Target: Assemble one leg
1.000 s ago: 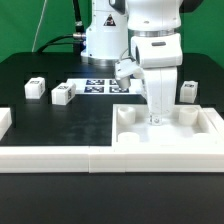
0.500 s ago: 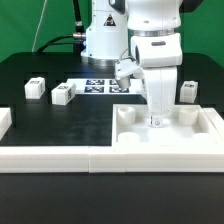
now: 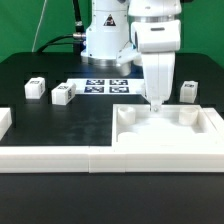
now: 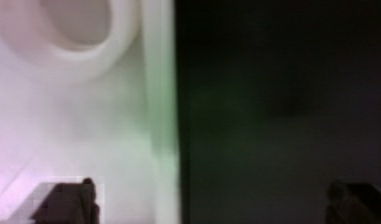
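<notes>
Three small white legs with black-and-white tags stand on the black table: one leg [image 3: 36, 88] and a second [image 3: 64, 94] at the exterior view's left, a third [image 3: 188, 91] at the right behind the big white tray-like piece [image 3: 170, 138]. My gripper [image 3: 155, 103] hangs over the tray's far edge, apart from all the legs. In the wrist view the gripper [image 4: 210, 192] is open wide and empty, with one dark fingertip [image 4: 66, 203] over the white tray [image 4: 62, 110] and its round corner hole [image 4: 71, 25], the other over the black table.
The marker board [image 3: 105, 86] lies flat behind the gripper, in front of the robot base. A long white rail [image 3: 50, 156] runs along the table's front edge, with a white block [image 3: 5, 120] at the far left.
The gripper has risen a little out of the tray and shifted hardly at all sideways. The white part that stuck out at the wrist's left still shows.
</notes>
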{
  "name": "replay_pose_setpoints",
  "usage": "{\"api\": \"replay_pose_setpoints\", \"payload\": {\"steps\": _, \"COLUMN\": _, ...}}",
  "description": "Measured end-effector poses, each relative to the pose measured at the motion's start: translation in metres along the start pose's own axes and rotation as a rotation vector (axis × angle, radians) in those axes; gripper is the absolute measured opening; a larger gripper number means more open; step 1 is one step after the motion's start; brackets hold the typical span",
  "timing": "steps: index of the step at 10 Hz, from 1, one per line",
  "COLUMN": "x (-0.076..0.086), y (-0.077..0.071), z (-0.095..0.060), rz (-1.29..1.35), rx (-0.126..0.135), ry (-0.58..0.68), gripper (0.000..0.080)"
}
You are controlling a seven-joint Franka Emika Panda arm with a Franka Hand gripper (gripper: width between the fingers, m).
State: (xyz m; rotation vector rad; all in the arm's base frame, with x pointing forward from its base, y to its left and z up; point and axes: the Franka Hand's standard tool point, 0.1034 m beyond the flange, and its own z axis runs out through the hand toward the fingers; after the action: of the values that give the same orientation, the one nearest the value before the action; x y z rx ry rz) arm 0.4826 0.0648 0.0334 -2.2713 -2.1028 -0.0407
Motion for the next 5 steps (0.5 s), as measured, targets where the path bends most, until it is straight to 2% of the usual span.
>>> {"api": "replay_pose_setpoints", "payload": {"steps": 2, "x": -0.0022, "y": -0.0092, "z": -0.0160, "rz": 0.029, "rx": -0.014, "ry": -0.009, "gripper": 0.0649}}
{"api": "replay_pose_setpoints", "payload": {"steps": 5, "x": -0.0023, "y": -0.0099, "z": -0.0104, "rz": 0.138, "rx": -0.005, "ry": -0.006, "gripper": 0.0649}}
